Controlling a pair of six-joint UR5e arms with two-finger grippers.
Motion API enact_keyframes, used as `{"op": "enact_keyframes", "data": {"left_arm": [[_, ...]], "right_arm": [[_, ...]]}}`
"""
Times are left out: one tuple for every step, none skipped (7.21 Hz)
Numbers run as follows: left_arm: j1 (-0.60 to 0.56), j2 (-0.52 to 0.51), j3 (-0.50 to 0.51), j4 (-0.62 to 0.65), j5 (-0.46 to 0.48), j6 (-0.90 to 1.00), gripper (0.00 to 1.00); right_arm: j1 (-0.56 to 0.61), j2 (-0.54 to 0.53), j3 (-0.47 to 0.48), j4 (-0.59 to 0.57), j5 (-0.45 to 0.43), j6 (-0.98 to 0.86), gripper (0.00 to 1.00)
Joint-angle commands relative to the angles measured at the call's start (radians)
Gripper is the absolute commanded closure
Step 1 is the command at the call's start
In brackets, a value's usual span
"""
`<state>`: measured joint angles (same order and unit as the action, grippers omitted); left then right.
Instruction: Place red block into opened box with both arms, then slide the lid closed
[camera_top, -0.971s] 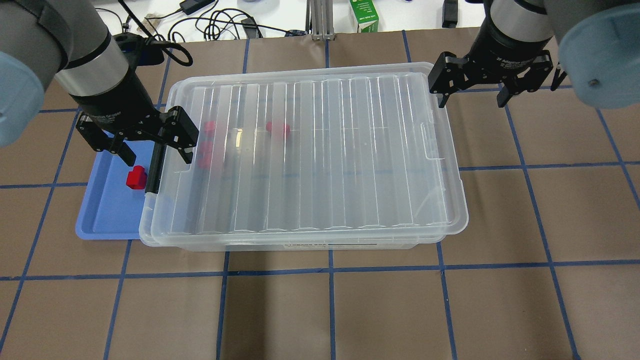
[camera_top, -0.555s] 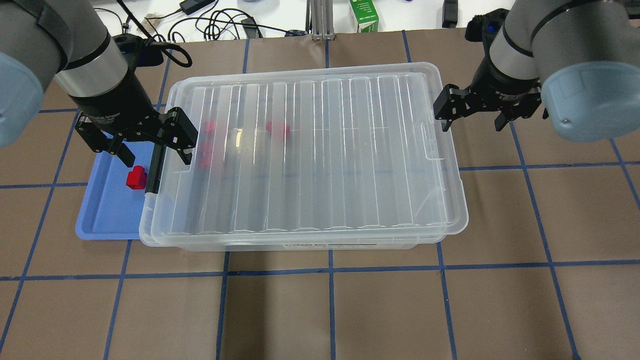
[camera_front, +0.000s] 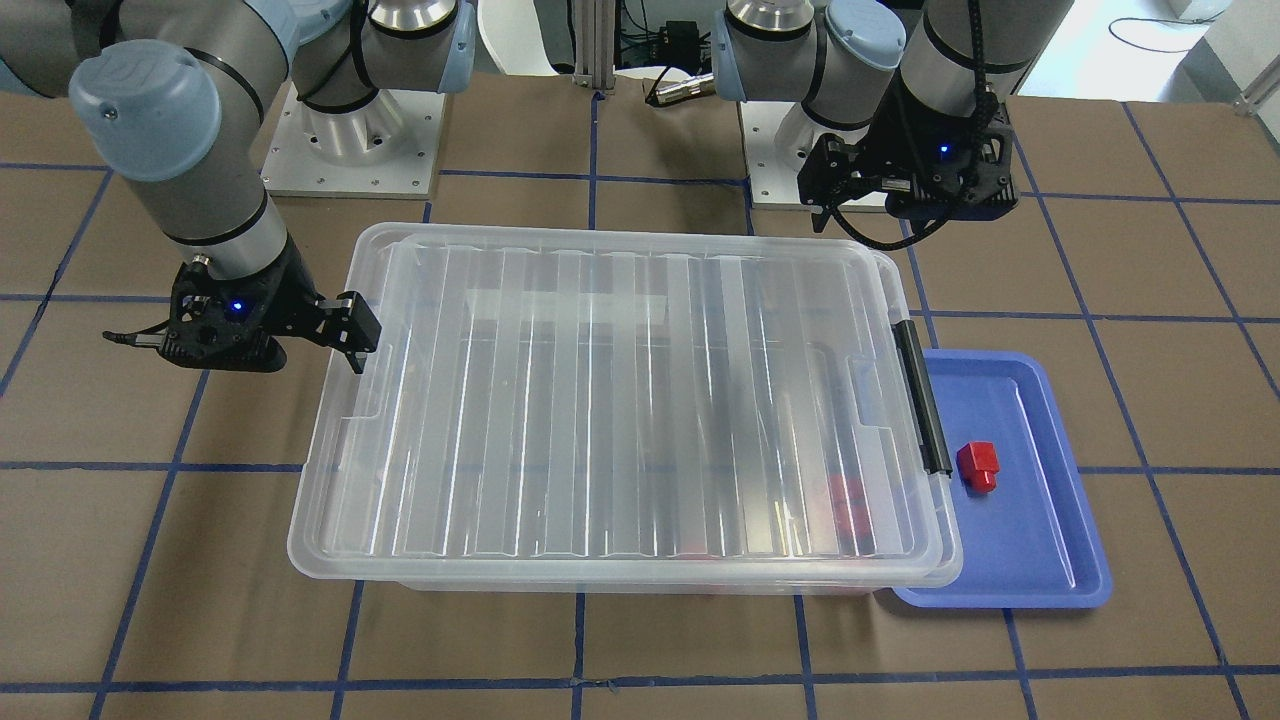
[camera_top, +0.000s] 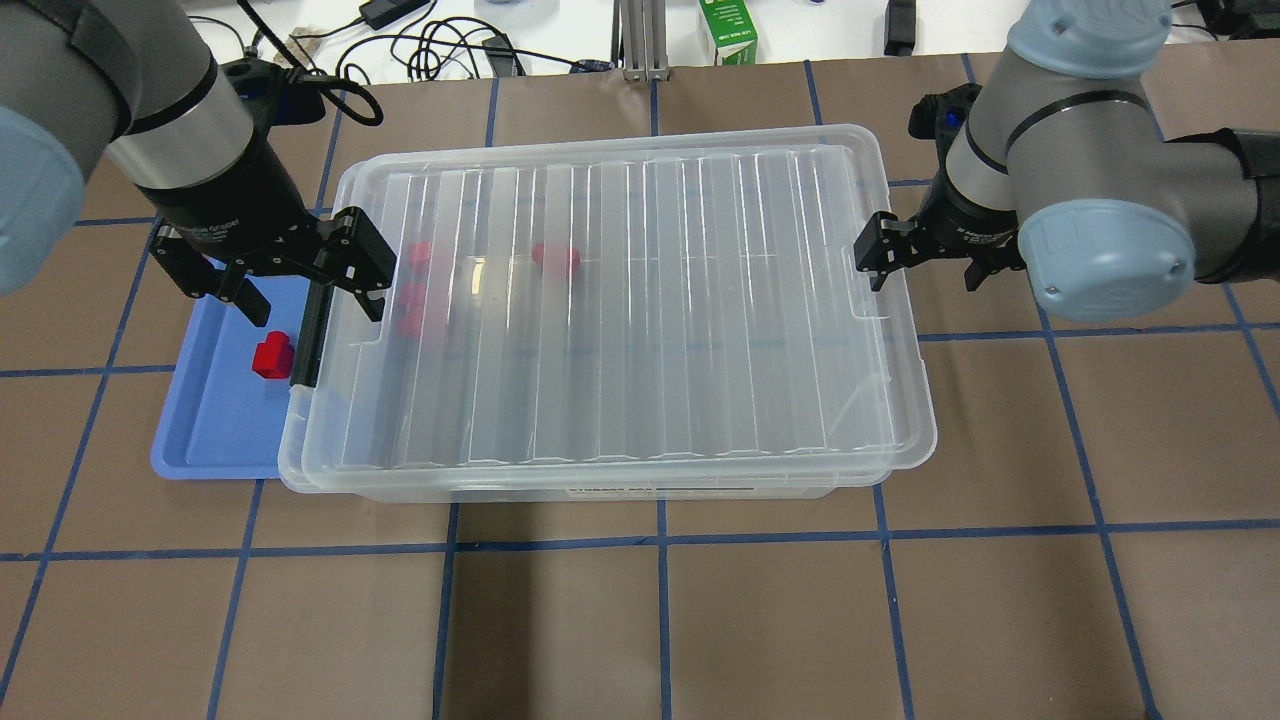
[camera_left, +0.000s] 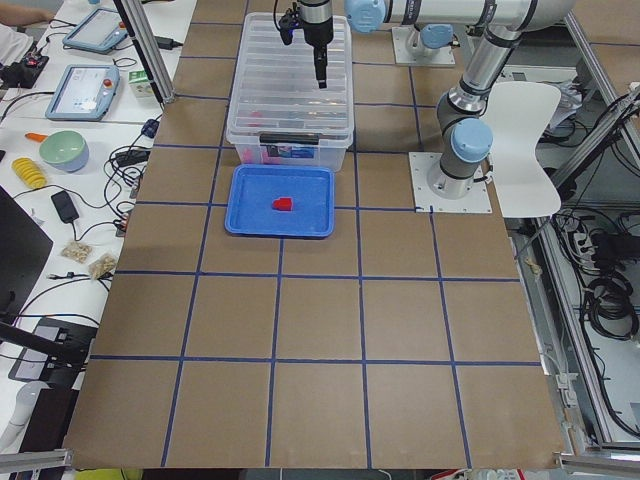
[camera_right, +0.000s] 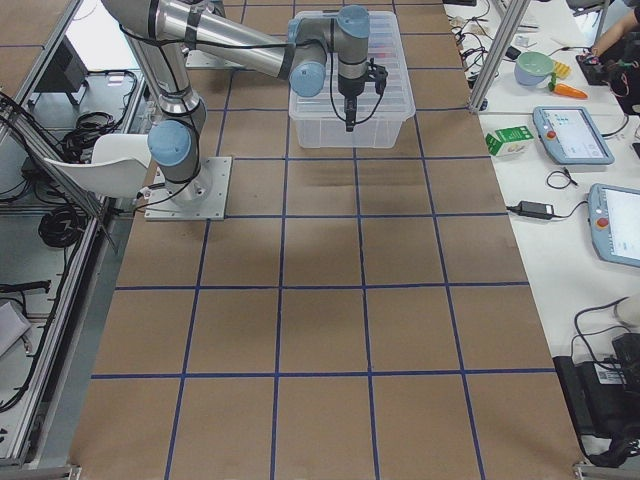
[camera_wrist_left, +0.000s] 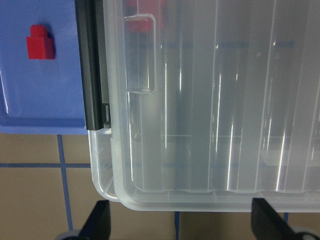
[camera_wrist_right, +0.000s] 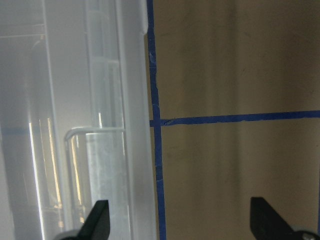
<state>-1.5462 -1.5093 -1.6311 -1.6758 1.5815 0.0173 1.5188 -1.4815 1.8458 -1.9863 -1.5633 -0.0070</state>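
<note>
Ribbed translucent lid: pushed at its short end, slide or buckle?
Probably slides: the translucent ribbed plastic lid lies flat on the smooth-rimmed clear plastic box. It looks thin and light, so a high push might tip it. Ribs run across the push, so slight bowing is possible.

Under the lid (camera_top: 700, 300), the red blocks (camera_top: 555, 258) show only as blurs, perhaps three.

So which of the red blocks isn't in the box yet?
The red block on the blue tray; the others sit under the lid inside the box.
</note>
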Motion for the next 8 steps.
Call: {"op": "enact_keyframes", "data": {"left_arm": [[0.000,-0.002,-0.001,0.002,-0.002,0.000,0.00],[0.000,-0.002,0.000,0.004,-0.003,0.001,0.00],[0.000,-0.002,-0.001,0.007,-0.002,0.001,0.00],[0.000,0.001,-0.001,0.007,0.003,0.001,0.00],[0.000,0.000,-0.001,0.007,0.003,0.001,0.00],[0.001,0.000,-0.001,0.007,0.006,0.001,0.00],[0.000,0.000,-0.001,0.007,0.006,0.001,0.00],[0.000,0.000,-0.001,0.008,-0.003,0.001,0.00]], "right_arm": [[-0.002,0.026,0.001,-0.041,-0.003,-0.008,0.00],[-0.008,0.027,0.001,-0.042,-0.003,-0.020,0.00],[-0.026,0.027,0.001,-0.042,-0.004,-0.057,0.00],[-0.054,0.027,0.001,-0.042,-0.003,-0.073,0.00],[-0.089,0.026,0.001,-0.039,-0.003,-0.105,0.00],[-0.122,0.026,0.001,-0.039,-0.003,-0.151,0.00],[-0.149,0.026,0.001,-0.039,-0.003,-0.190,0.00],[-0.169,0.026,0.001,-0.039,-0.003,-0.236,0.00]]}}
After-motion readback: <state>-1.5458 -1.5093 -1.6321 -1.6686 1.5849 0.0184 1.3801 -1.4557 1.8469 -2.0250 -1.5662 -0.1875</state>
